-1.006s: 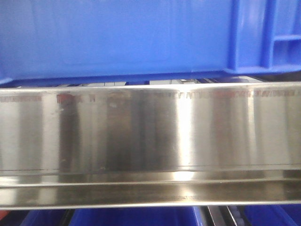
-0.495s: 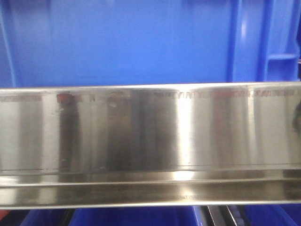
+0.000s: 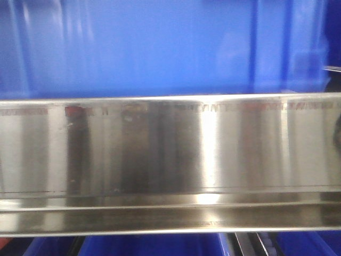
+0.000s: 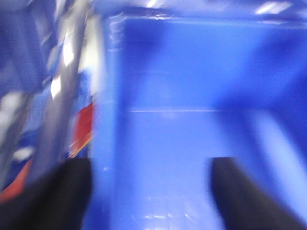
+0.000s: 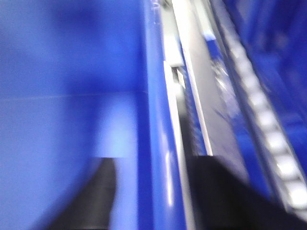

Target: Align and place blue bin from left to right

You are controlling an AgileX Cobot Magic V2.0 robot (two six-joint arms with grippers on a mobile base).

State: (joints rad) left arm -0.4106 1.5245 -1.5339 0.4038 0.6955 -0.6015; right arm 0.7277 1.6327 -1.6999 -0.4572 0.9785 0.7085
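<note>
The blue bin [image 3: 160, 48] now fills the whole upper front view behind the steel rail [image 3: 170, 160]; its underside gap, visible a second ago, is gone and its ribs sit further left. Left gripper [image 4: 148, 191] straddles the bin's left wall, right gripper [image 5: 144, 191] its right rim; grip closure cannot be judged.

That blue bin [image 3: 160, 48] is smooth plastic, a bit glossy, with soft light patches on its flat wall. The rail [image 3: 170, 160] in front of it is brushed steel, really shiny, streaky reflections all along. The gripper fingers [image 4: 240, 196] look matt black, though they're blurry.
</note>
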